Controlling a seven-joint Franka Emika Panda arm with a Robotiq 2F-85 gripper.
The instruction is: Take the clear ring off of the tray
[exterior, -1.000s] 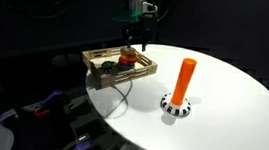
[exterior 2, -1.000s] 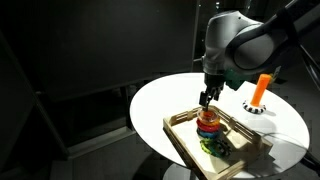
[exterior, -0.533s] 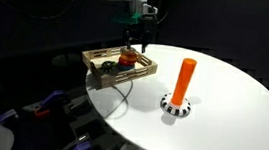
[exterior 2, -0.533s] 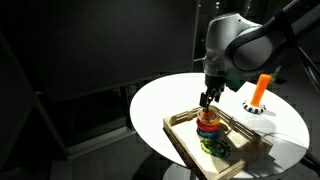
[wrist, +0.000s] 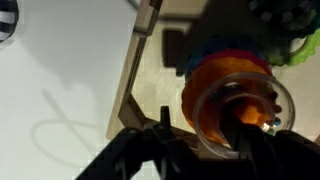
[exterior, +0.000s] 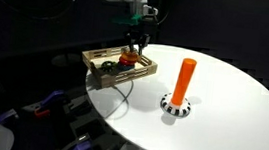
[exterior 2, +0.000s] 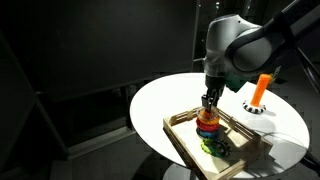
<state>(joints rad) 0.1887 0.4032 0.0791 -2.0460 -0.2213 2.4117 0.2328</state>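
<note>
Gripper [exterior 2: 209,106] was lowered vs. 1 s ago, fingers spread over clear ring [wrist: 240,115] in tray [wrist: 127,75] by tabletop [exterior: 232,105] edge; ring not yet grabbed.

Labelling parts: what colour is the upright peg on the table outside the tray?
The peg is orange, on a black-and-white base; an exterior view shows it best.

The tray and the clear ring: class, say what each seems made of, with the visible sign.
The tray looks like light wood, matte, pale tan throughout. The clear ring looks like glossy transparent plastic: the orange ring shows through it.
</note>
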